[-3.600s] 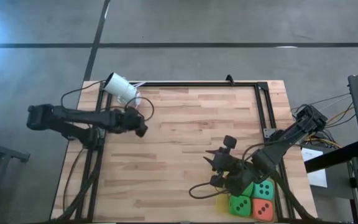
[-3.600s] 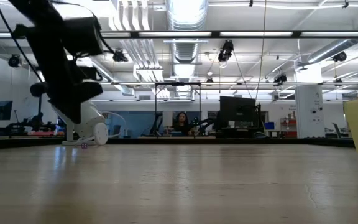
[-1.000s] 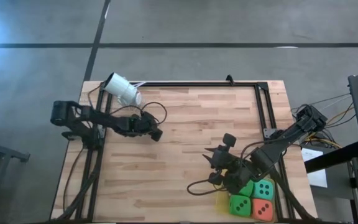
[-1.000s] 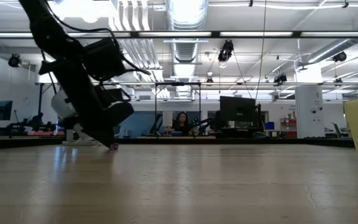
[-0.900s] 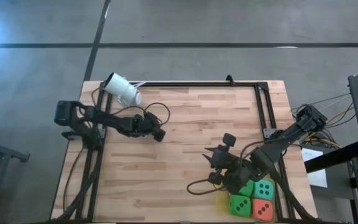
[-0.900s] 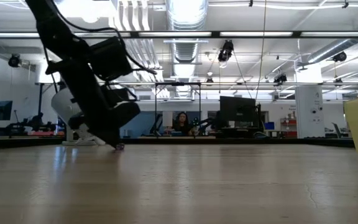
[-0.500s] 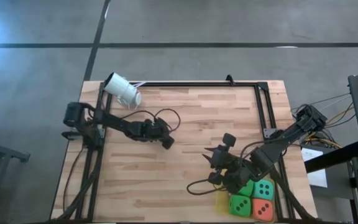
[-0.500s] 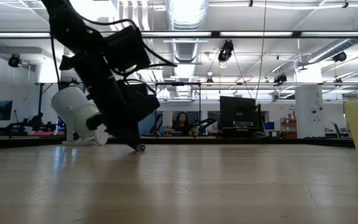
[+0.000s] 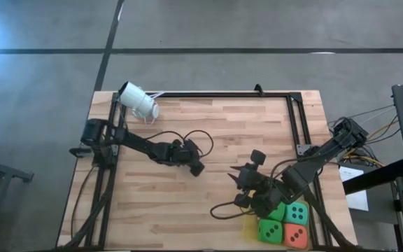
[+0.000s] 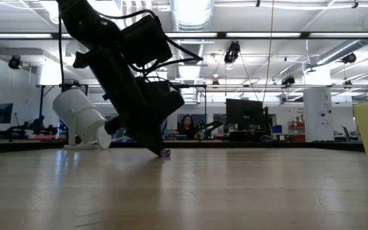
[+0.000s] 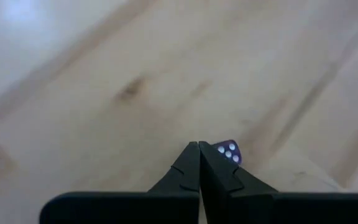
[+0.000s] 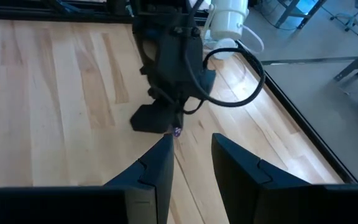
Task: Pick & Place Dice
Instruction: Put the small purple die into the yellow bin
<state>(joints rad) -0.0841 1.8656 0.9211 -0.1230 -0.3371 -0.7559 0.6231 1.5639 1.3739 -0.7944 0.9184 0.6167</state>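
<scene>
The wooden table [image 9: 208, 126] is carrying both arms over it, and the left arm is reaching furthest, stretched out toward the middle with the left gripper [image 9: 197, 169] tipping down so its point is almost brushing the boards. Its fingers are pressing tight together with nothing between them, which reads as a nudging pose rather than a grasp. The right gripper [image 9: 241, 187] is waiting high over the table, its fingers [image 12: 160, 152] standing a little apart and holding nothing. The dice are sitting bunched behind that claw, back toward its wrist and partly under its arm: a green die [image 9: 270, 230], a teal die [image 9: 299, 213], an orange-red die [image 9: 296, 236] and a second green one [image 9: 280, 213], all well apart from the left claw. A tiny purple speck [image 11: 229, 151] (pipped like a die, but not one of the four) is lying just beside the left claw's tip.
</scene>
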